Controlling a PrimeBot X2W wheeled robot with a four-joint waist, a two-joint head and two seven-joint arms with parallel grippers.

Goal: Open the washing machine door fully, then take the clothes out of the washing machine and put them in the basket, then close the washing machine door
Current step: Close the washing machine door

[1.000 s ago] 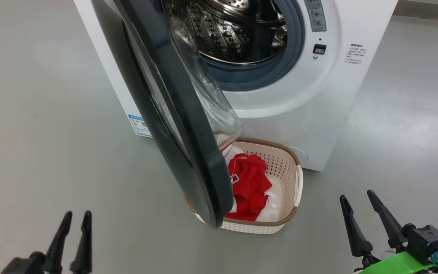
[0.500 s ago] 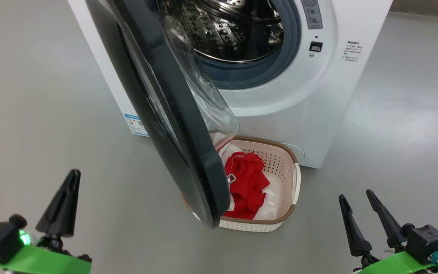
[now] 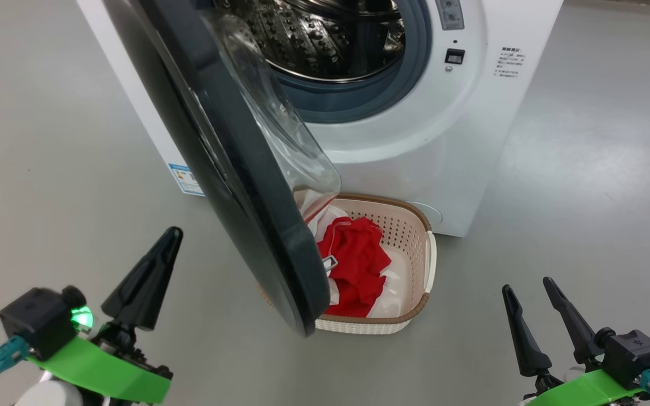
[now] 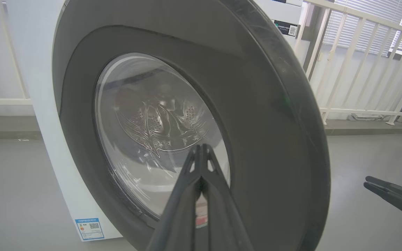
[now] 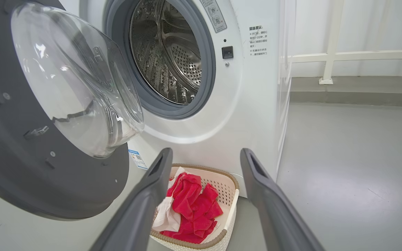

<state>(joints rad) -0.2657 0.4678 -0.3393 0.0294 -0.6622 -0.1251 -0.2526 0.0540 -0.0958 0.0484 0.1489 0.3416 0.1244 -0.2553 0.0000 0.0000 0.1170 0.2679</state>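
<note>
Large round washing machine door (image 3: 257,237) with glossy black rim and bulging clear glass centre: partly open, swung out on its left-side hinge, nearly edge-on to the head camera. Its lower edge hangs over the left part of the basket.

Big white front-loading washing machine (image 3: 415,152): grey rubber ring and perforated steel drum (image 3: 325,39) exposed. No garment in the part of the drum that is visible. Small blue label sticker (image 3: 185,179) low on its left side.

Bright red clothes with white panels (image 3: 356,265): piled in the small cream perforated basket with brown rim (image 3: 409,314). Basket sits on the grey floor (image 3: 48,141), right against the washer front, below the opening.

Left hand (image 3: 171,235): clenched, fingers pressed together, holding nothing. It sits lower left on the outer side of the door, tips aimed at the door face. Head view shows a gap between tips and rim.

Right hand (image 3: 527,285): released, fingers spread, empty. Lower right, well apart from the basket; wrist view looks between the fingers at basket and drum opening.
</note>
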